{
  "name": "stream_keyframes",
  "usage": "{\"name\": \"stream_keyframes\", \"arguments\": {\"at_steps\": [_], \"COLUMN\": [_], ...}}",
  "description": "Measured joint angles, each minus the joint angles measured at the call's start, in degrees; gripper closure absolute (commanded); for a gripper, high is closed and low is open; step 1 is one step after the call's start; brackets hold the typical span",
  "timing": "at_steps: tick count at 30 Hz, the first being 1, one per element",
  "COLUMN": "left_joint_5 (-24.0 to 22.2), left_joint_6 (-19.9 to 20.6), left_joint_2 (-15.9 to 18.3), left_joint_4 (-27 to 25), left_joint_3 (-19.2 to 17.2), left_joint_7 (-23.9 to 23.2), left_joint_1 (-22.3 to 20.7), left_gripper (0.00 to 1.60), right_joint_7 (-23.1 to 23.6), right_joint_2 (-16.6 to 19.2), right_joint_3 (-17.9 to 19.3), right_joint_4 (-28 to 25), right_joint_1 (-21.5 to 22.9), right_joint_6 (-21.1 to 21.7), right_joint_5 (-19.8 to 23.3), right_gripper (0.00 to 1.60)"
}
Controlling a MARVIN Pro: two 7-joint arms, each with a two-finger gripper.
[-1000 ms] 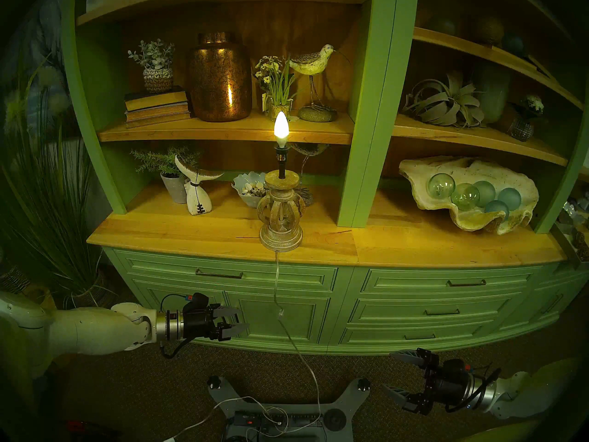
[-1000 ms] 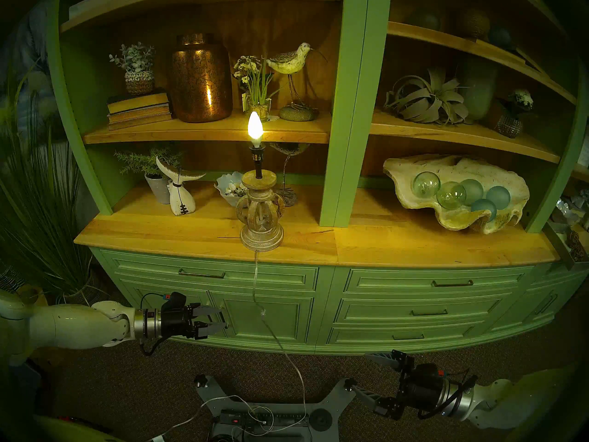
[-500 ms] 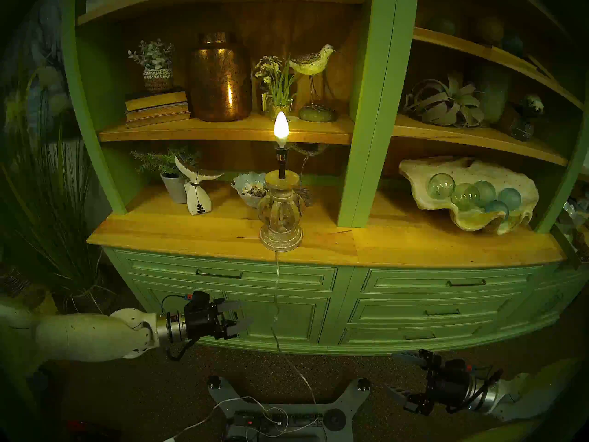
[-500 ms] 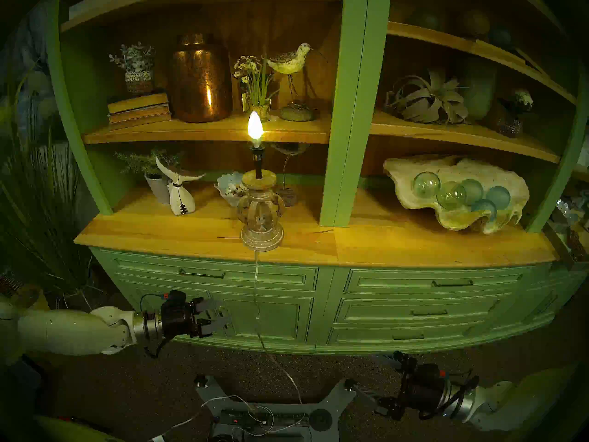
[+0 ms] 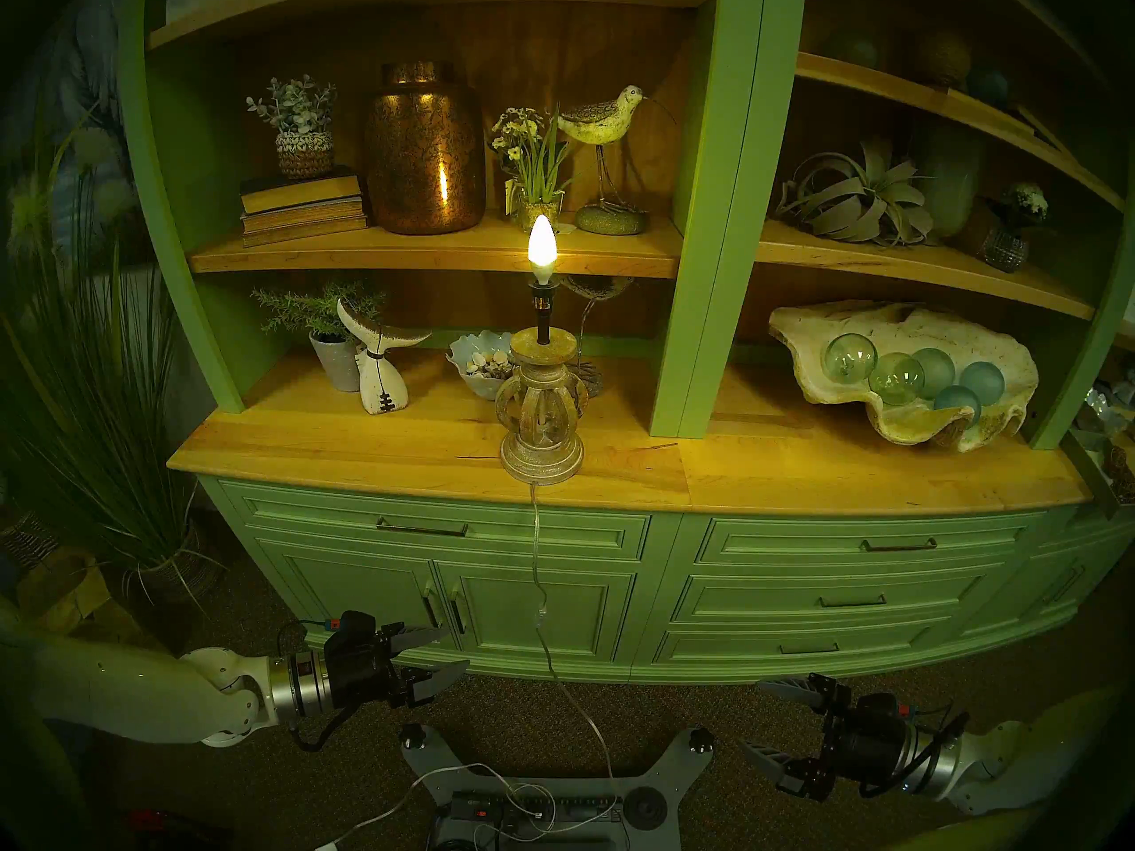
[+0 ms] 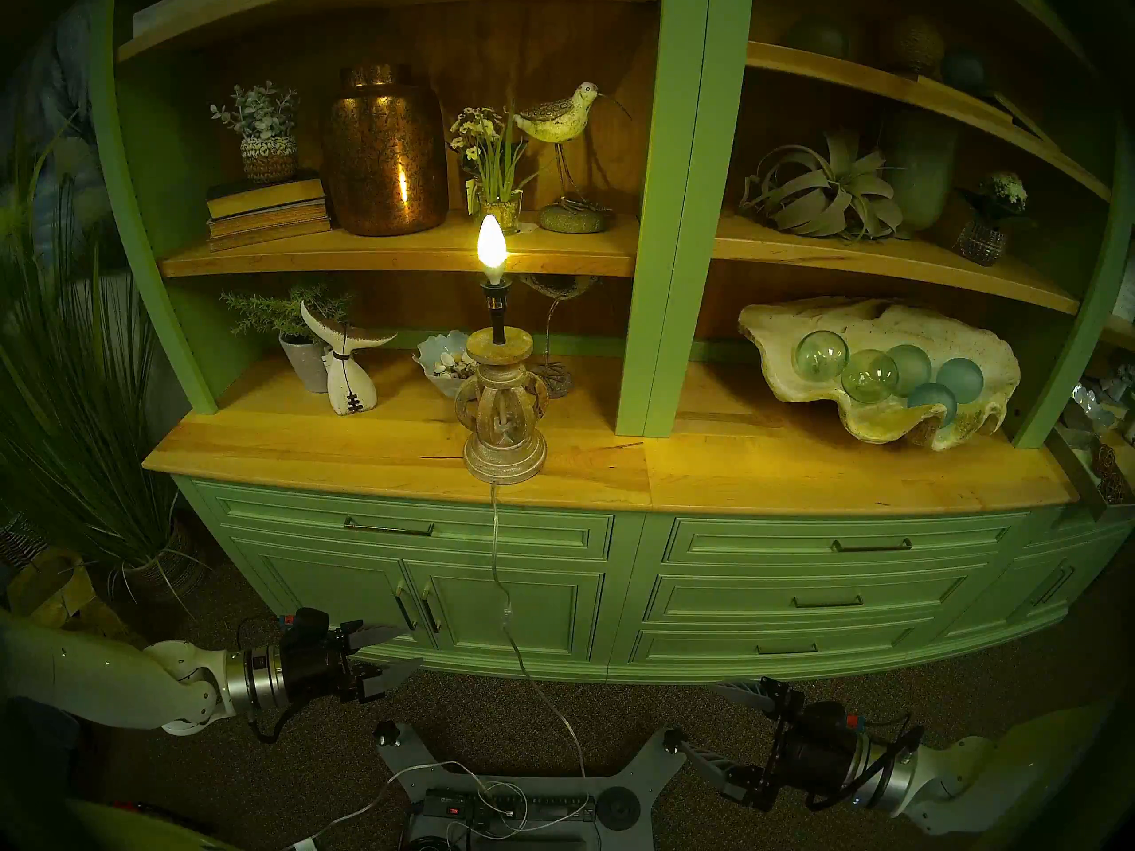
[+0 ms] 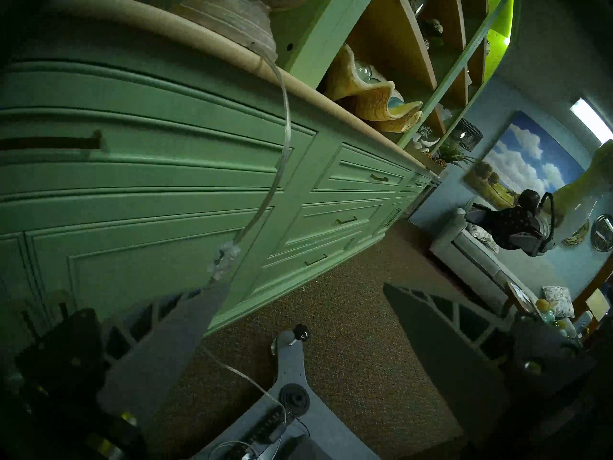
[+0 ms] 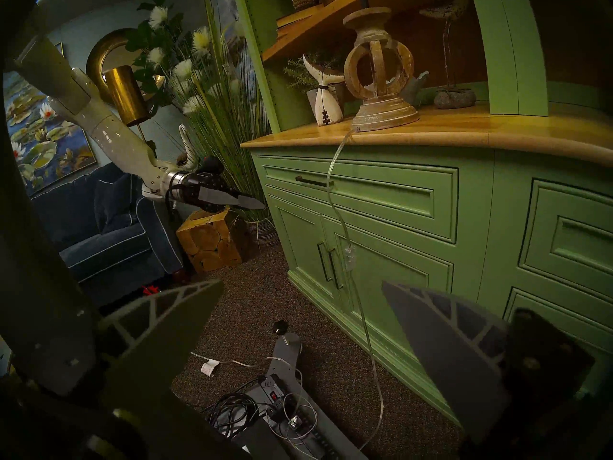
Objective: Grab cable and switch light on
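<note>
Head stereo left shows the left end effector spread wide and empty, the right end effector likewise. The cable hangs free just right of the left one, its switch unheld. Above, the light glows on the counter. A stray sweep could snag the cord and topple the lamp.

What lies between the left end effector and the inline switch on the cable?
Nothing: between left end effector and switch shows only cabinet door behind, in the head view.
</note>
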Motion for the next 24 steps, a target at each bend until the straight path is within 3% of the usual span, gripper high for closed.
{"name": "stream_keyframes", "arguments": {"at_steps": [13, 24], "left_joint_5": [4.4, 6.2], "left_joint_6": [-3.4, -8.9], "left_joint_2": [5.2, 8.2], "left_joint_4": [-8.2, -14.9], "left_joint_3": [0.3, 0.3], "left_joint_7": [9.5, 10.1], "left_joint_1": [0.1, 0.7], "left_gripper": [0.00, 0.00], "right_joint_7": [-3.7, -7.6], "right_joint_2": [0.3, 0.4], "right_joint_3": [1.6, 3.6], "right_joint_4": [-1.0, -2.0], "right_joint_1": [-1.9, -3.9], "right_joint_6": [0.0, 0.0], "right_joint_5": [-2.6, -5.8], "right_gripper": [0.00, 0.00]}}
